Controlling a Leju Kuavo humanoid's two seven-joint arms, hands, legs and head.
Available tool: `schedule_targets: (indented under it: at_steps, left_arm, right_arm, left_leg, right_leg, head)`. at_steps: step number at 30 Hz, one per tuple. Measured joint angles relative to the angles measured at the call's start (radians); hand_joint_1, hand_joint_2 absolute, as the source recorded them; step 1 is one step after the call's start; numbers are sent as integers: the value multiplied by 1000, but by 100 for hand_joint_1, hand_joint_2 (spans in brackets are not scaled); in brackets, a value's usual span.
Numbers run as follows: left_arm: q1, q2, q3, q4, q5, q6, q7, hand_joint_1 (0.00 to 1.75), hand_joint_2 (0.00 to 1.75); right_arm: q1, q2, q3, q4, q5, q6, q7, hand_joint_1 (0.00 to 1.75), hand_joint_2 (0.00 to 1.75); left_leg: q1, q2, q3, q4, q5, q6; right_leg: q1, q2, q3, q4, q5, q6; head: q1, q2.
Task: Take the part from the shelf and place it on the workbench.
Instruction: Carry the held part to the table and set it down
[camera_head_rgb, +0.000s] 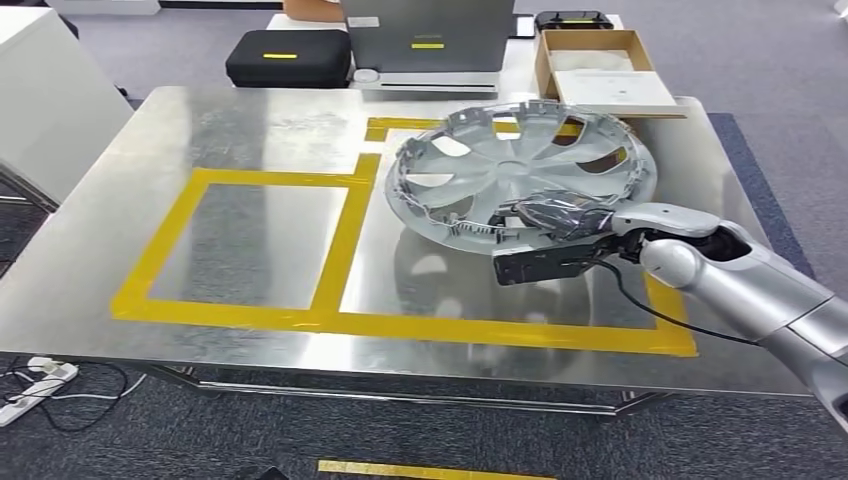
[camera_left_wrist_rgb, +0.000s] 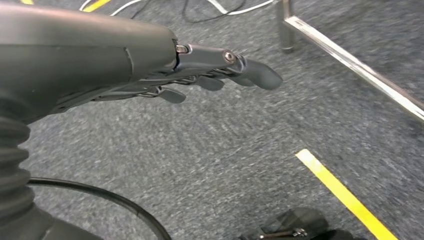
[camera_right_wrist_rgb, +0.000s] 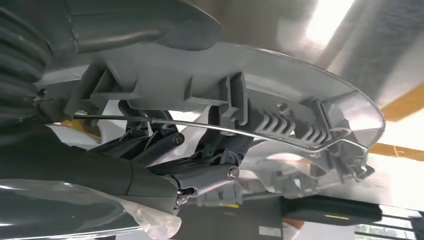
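Note:
The part is a silver hubcap (camera_head_rgb: 520, 165) over the right half of the steel workbench (camera_head_rgb: 250, 130), inside a yellow-taped box (camera_head_rgb: 340, 230). It tilts, its near rim raised above its own reflection. My right hand (camera_head_rgb: 565, 225) grips that near rim. In the right wrist view the dark fingers (camera_right_wrist_rgb: 200, 170) reach through the hubcap's (camera_right_wrist_rgb: 280, 95) ribbed underside while the thumb lies over the rim. My left hand (camera_left_wrist_rgb: 200, 80) hangs over the grey carpet with fingers stretched out and nothing in them.
Behind the bench lie a black case (camera_head_rgb: 288, 58), a grey laptop (camera_head_rgb: 428, 40) and an open cardboard box (camera_head_rgb: 600, 70). A white cabinet (camera_head_rgb: 40, 100) stands at the left. On the floor are a power strip (camera_head_rgb: 35, 385), a bench leg (camera_left_wrist_rgb: 350, 65) and yellow tape (camera_left_wrist_rgb: 340, 192).

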Motion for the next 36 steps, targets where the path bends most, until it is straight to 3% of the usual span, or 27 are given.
schedule_targets:
  at_steps: [1,4,5,6,8,10,11,15,17,19,20,21,22,24,26,29,31,34,35,36]
  left_arm:
    - [0,0,0,0,1,-4,-5,0,175]
    - [0,0,0,0,1,-10,-13,0,175]
    - [0,0,0,0,1,-10,-13,0,175]
    - [-1,0,0,0,1,-10,-13,0,175]
    - [-1,1,0,0,1,-10,-11,0,175]
    - [-2,4,-1,0,-1,-11,-9,0,175]
    - [-2,6,-1,0,-3,-11,-7,0,175]
    - [0,5,-5,0,-4,13,11,0,0]
    - [-3,5,-6,0,0,24,33,0,0]
    - [-4,5,-6,0,0,25,61,0,0]
    - [-3,5,-6,0,0,24,73,0,0]
    - [-1,4,-6,0,0,24,83,0,0]
    - [0,3,-6,0,-1,26,94,0,0]
    - [1,2,-6,0,-1,31,113,0,0]
    - [1,2,-6,0,-1,39,122,0,0]
    - [5,1,-6,0,-1,60,132,0,0]
    - [7,0,-6,0,-1,75,141,0,0]
    - [8,-2,-6,0,-1,97,153,0,0]
    - [9,-3,-6,0,-1,101,155,0,0]
    - [10,-4,-6,0,-1,104,156,0,0]
  right_arm:
    - [0,0,7,4,-5,-1,1,175,175]
    - [4,-1,31,17,-20,-5,-3,175,175]
    - [7,-1,40,21,-26,-5,-6,175,175]
    - [10,-1,48,25,-32,-5,-9,175,175]
    - [13,-1,64,31,-43,-4,-14,87,87]
    - [12,-1,76,36,-49,-5,-15,0,0]
    - [12,-1,81,39,-52,-5,-15,0,0]
    - [6,-1,98,44,-69,-8,-15,0,0]
    - [-3,-1,104,44,-77,-11,-12,0,0]
    - [-8,-1,113,44,-83,-13,-4,0,0]
    - [-8,-1,117,43,-85,-14,0,0,0]
    - [-9,-1,119,43,-87,-14,2,0,0]
    - [-11,-1,121,41,-89,-15,4,0,0]
    - [-20,-1,122,35,-94,-18,7,0,0]
    - [-30,-1,124,26,-99,-19,12,0,0]
    - [-35,-1,128,13,-108,-20,20,0,0]
    - [-40,-3,126,1,-112,-22,21,0,0]
    - [-45,-7,124,-19,-116,-33,20,0,0]
    - [-45,-9,125,-25,-116,-37,19,0,0]
    - [-45,-10,125,-30,-115,-43,20,0,0]
  left_leg:
    - [1,2,-16,37,-20,-6]
    - [6,6,-103,223,-96,-14]
    - [6,7,-121,259,-101,-13]
    - [5,7,-123,260,-89,-11]
    - [0,7,-75,149,-18,4]
    - [-8,7,-14,19,29,22]
    - [-12,8,1,-14,34,27]
    - [-9,9,19,-47,35,32]
    - [-3,10,28,-59,41,36]
    - [-1,9,29,-59,41,38]
    - [-1,9,29,-59,40,38]
    - [0,9,30,-58,39,37]
    - [2,9,30,-56,37,35]
    - [5,8,30,-47,31,25]
    - [3,7,26,-37,25,14]
    - [3,7,24,-32,23,4]
    - [5,8,10,5,-4,-5]
    - [8,10,-69,186,-89,-15]
    - [8,10,-93,236,-103,-15]
    - [8,10,-103,252,-97,-12]
  right_leg:
    - [-2,-1,4,-2,-1,-5]
    - [0,-2,11,-2,-5,-14]
    - [1,-1,14,-2,-6,-15]
    - [2,0,17,-2,-8,-16]
    - [4,1,25,-2,-11,-16]
    - [7,1,28,-2,-15,-12]
    - [7,1,28,-3,-16,-8]
    - [7,-1,22,6,-31,9]
    - [6,-1,-16,87,-78,14]
    - [4,-1,-76,214,-131,20]
    - [3,-1,-97,254,-139,24]
    - [1,-2,-102,258,-128,27]
    - [-1,-2,-87,223,-101,30]
    - [-4,-5,-20,89,-38,37]
    - [-4,-3,28,4,-17,32]
    - [-2,-1,36,-5,-19,11]
    - [-4,-1,39,-6,-18,-1]
    - [-3,-1,43,-6,-21,-11]
    - [-2,0,44,-6,-22,-12]
    - [0,1,46,-6,-23,-13]
  head:
    - [-1,0]
    - [-2,0]
    - [-2,0]
    - [-2,0]
    - [-2,0]
    - [-1,0]
    - [-1,0]
    - [0,0]
    - [3,0]
    - [4,0]
    - [4,0]
    - [4,0]
    - [4,0]
    - [4,0]
    - [5,0]
    - [5,0]
    - [3,0]
    - [1,0]
    - [1,0]
    - [1,0]
